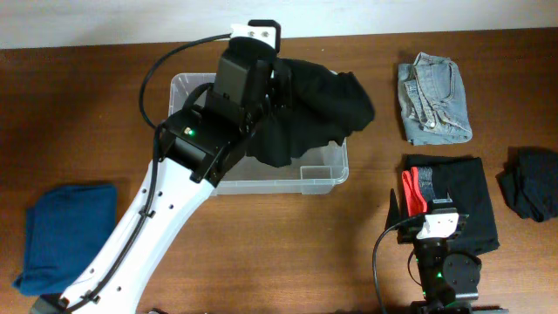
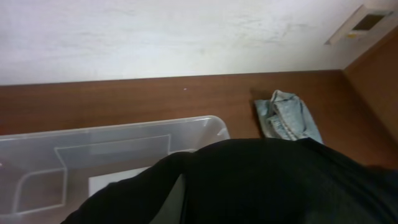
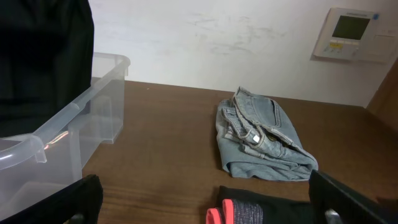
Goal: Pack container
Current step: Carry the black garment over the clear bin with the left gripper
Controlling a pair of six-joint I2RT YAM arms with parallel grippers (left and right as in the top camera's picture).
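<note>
The clear plastic container [image 1: 324,174] is sitting toward the far edge of the bench [image 1: 288,253], left of centre, with its long side running along that edge. The left arm is reaching over it from the near left corner. The left gripper [image 1: 277,74] is hanging above the bin's far wall, its jaws pressed together and pinching a black garment [image 1: 318,105]. The cloth is hiding the fingertips themselves. The garment is draping over the container's right half and spilling past its far right corner. From the left wrist, the same dark fabric [image 2: 261,180] is filling the lower part of the view. The container's rim [image 2: 124,127] and a white label [image 2: 118,180] on its base are showing beside the fabric.

A folded pair of light blue jeans [image 1: 433,98] is lying near the far right corner, well apart from the bin. Closer to the near edge, a folded black garment [image 1: 462,187] is lying with a red-and-grey item [image 1: 417,187] touching its left side. The right gripper [image 1: 429,214] is hovering above that garment's near edge with its jaws spread wide and gripping nothing. A crumpled dark bundle [image 1: 530,181] is sitting at the right edge. A folded dark blue cloth [image 1: 65,235] is lying by the near left corner, just beside the left arm.
</note>
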